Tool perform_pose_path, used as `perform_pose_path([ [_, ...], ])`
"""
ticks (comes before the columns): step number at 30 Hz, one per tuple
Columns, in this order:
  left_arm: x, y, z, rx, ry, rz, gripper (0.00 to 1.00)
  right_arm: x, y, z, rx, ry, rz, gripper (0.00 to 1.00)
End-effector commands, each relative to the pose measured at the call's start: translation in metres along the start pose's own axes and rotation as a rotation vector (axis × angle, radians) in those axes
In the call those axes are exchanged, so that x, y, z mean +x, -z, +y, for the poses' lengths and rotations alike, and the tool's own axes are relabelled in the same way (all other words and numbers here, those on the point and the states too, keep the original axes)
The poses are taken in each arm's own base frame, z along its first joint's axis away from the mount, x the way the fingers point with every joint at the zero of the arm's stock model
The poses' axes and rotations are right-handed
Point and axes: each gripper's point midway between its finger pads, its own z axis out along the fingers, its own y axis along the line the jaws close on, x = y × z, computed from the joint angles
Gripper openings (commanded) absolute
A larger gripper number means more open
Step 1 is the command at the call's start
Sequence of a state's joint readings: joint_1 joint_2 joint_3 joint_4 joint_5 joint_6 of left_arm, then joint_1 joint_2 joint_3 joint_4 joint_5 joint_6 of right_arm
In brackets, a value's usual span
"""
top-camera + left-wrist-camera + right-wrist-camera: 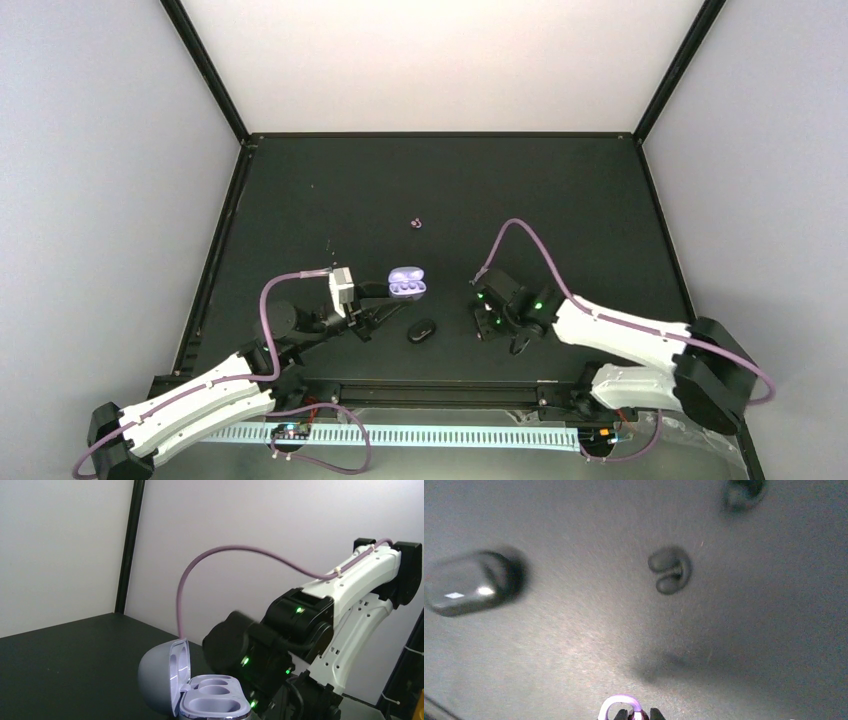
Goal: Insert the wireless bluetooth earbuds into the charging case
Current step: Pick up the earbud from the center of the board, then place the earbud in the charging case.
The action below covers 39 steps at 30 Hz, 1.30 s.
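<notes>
Inside a robotics lab's test cell: a white-shelled left arm (190,400) and right arm (620,328) stand bolted to a black rail (440,388) at the near edge of a matte black tabletop (440,180). Plain pale wall panels (100,150) on black frame posts (204,65) box it in. Purple cables (240,550) loop from the wrists, and green status lights (299,610) glow on the joints.

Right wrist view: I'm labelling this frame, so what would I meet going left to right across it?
Glossy black charging case → pinkish-purple earbud at the bottom edge → curled black earbud → second black earbud at the top edge.
</notes>
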<state>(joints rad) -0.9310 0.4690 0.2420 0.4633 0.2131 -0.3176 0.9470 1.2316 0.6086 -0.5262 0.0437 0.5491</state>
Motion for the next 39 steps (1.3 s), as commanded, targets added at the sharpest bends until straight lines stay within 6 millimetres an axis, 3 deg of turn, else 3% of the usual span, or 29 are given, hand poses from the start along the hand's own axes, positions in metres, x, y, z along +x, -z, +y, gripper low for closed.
perform_pose_path([
  [1,-0.020,0.001,-0.009,0.034,-0.006,-0.074,0.01,-0.052,0.058,0.007,-0.018,-0.037,-0.231,0.07],
  [5,-0.040,0.002,-0.010,0.035,-0.034,-0.174,0.02,-0.103,0.147,0.016,-0.058,-0.041,-0.475,0.05],
  [10,-0.066,-0.014,-0.009,0.021,-0.120,-0.269,0.01,-0.146,0.245,0.022,-0.091,-0.054,-0.707,0.04],
  [15,-0.087,-0.038,-0.004,-0.007,-0.197,-0.337,0.01,-0.172,0.307,0.041,-0.171,-0.059,-0.879,0.04],
  [18,-0.095,-0.053,-0.003,-0.009,-0.215,-0.355,0.01,-0.180,0.320,0.053,-0.164,-0.037,-0.931,0.04],
  [25,-0.101,-0.073,-0.005,-0.009,-0.257,-0.375,0.01,-0.185,0.323,0.064,-0.154,-0.028,-0.977,0.04],
  [31,-0.099,-0.078,-0.011,-0.009,-0.309,-0.371,0.01,-0.191,0.332,0.083,-0.200,-0.006,-1.021,0.05],
  [39,-0.099,-0.079,-0.012,-0.037,-0.345,-0.373,0.02,-0.194,0.327,0.106,-0.210,0.034,-1.021,0.05],
])
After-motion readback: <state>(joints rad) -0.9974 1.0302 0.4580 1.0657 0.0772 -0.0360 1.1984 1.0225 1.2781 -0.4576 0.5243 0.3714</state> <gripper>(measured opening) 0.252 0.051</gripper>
